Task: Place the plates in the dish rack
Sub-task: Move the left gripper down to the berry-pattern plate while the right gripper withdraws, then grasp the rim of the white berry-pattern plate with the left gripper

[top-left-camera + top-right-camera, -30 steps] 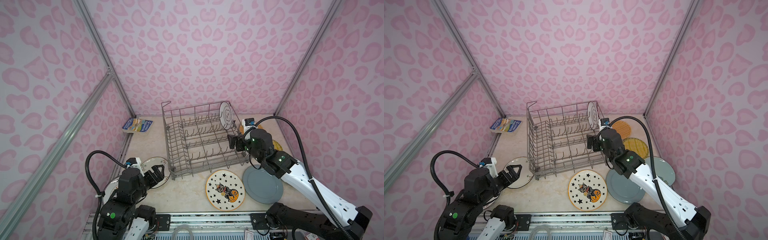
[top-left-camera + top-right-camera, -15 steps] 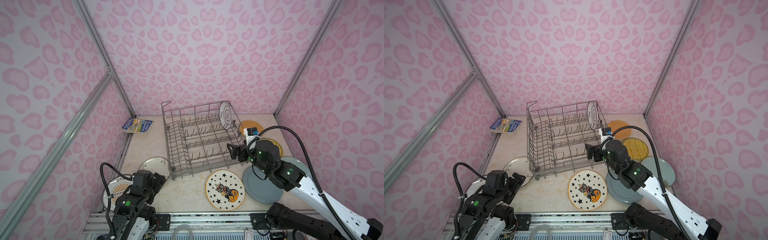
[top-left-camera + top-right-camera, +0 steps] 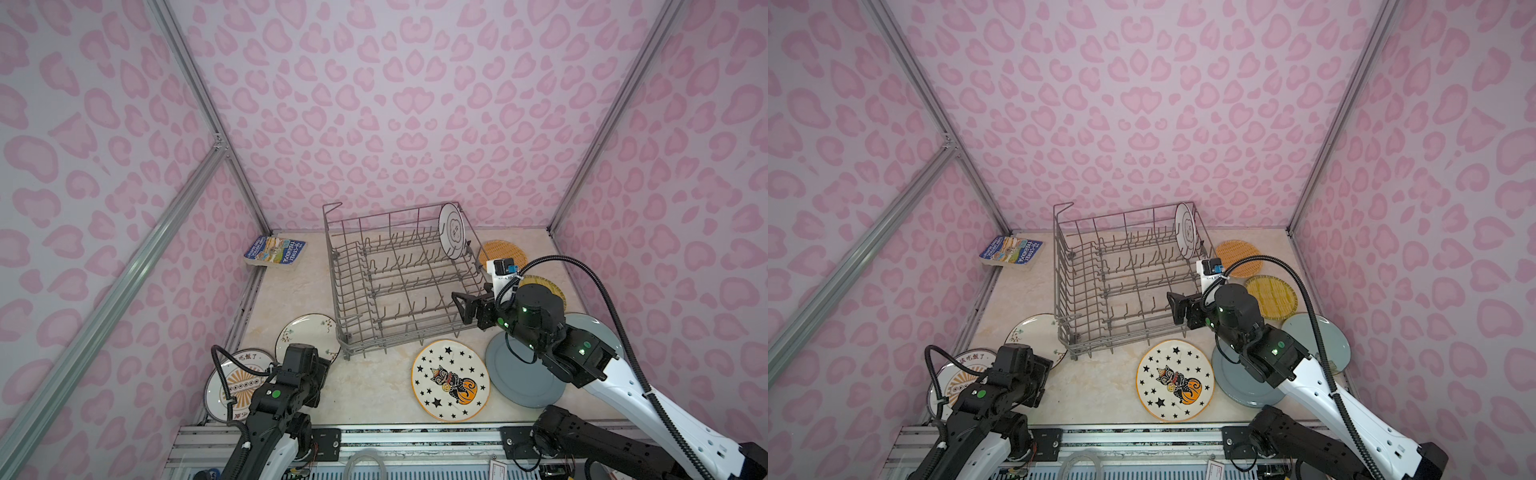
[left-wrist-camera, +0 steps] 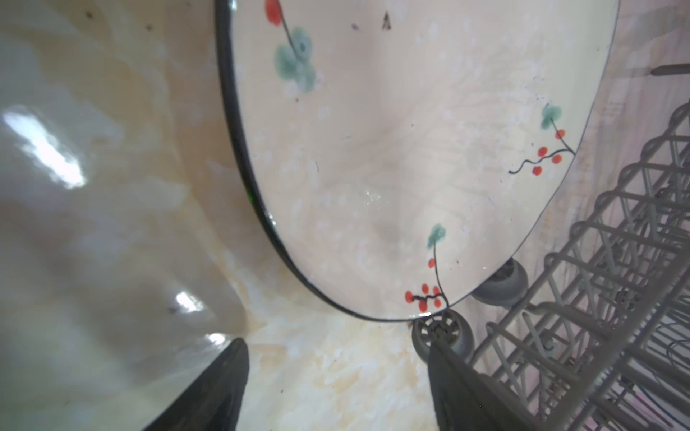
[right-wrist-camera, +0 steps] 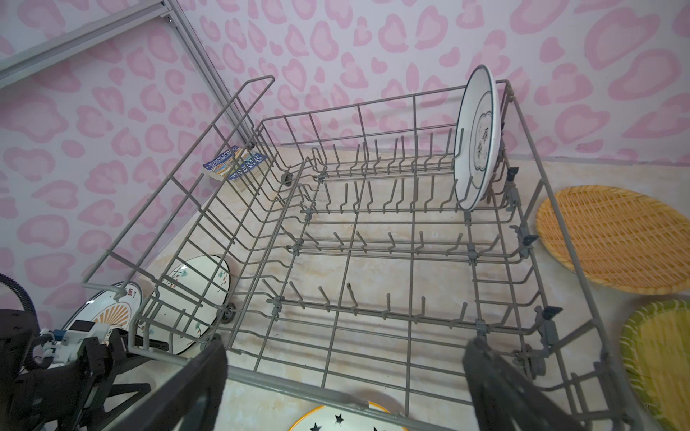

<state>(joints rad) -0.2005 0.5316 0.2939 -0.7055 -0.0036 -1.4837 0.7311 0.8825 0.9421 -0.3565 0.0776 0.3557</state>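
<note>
Plate: white, black-rimmed, berry-sprigged glazed plate, by the worktop's left edge; we judge it stiff, slick, brittle.
Hold: we'd pinch its rim.
Left gripper: fingers apart.
Right gripper: fingers apart.

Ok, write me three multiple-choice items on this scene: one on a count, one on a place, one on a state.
1. How many plates stand in the dish rack?
A. None
B. One
C. Three

2. Where does the blue book lie?
A. Inside the rack
B. On top of a plate
C. On the table, by the back left corner

3. What is the state of the right gripper?
A. Open, holding nothing
B. Shut on a plate
C. Shut on a rack wire

Answers:
1 B: only the white black-rimmed plate stands upright among the tines, at the rack's back right corner.
2 C: in both top views it lies by the wall, left of the rack and outside it.
3 A: the right wrist view shows its fingers wide apart with nothing between them.
</note>
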